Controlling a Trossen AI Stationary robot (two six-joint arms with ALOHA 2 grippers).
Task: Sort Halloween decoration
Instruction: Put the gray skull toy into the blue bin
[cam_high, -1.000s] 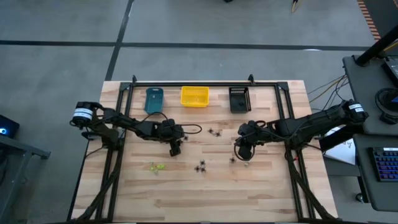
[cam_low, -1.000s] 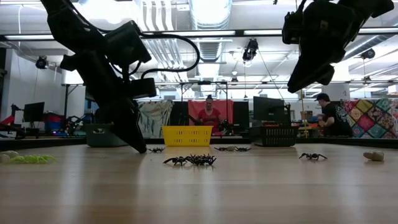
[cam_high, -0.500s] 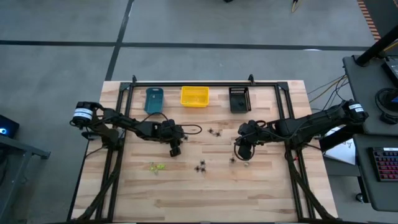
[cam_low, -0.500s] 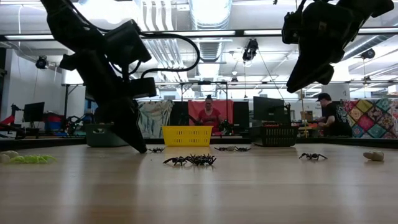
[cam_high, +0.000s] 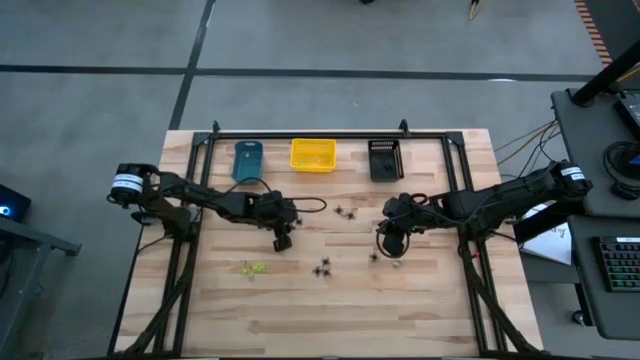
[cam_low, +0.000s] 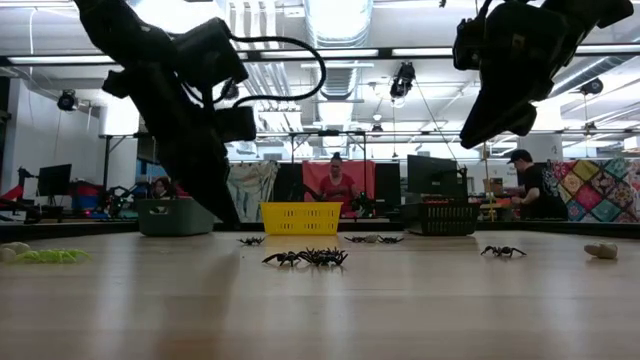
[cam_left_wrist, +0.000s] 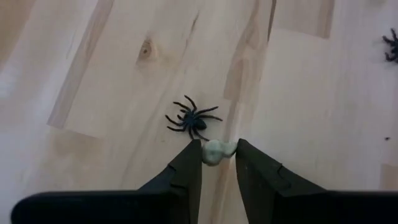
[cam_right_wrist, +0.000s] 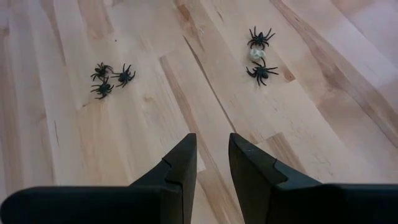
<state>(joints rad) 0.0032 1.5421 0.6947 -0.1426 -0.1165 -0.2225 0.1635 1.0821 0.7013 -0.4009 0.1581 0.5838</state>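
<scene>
**No readable text**

No txt, labels, brand marks, nos. or signs legible in any view. Room behind table too far off to make out any lettering.

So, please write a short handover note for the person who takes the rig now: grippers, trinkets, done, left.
Left gripper: fingers shut on a pale trinket, raised off the table, one black spider below it.
Right gripper: holds nothing, hovers above the table.
Black spiders: a cluster of three at mid-table, two with a pale piece farther back. Yellow-green trinket lies at front left.
Done: nothing visible in the yellow bin; the other bins cannot be judged.
Left: bin the held piece, then sort the rest.
</scene>
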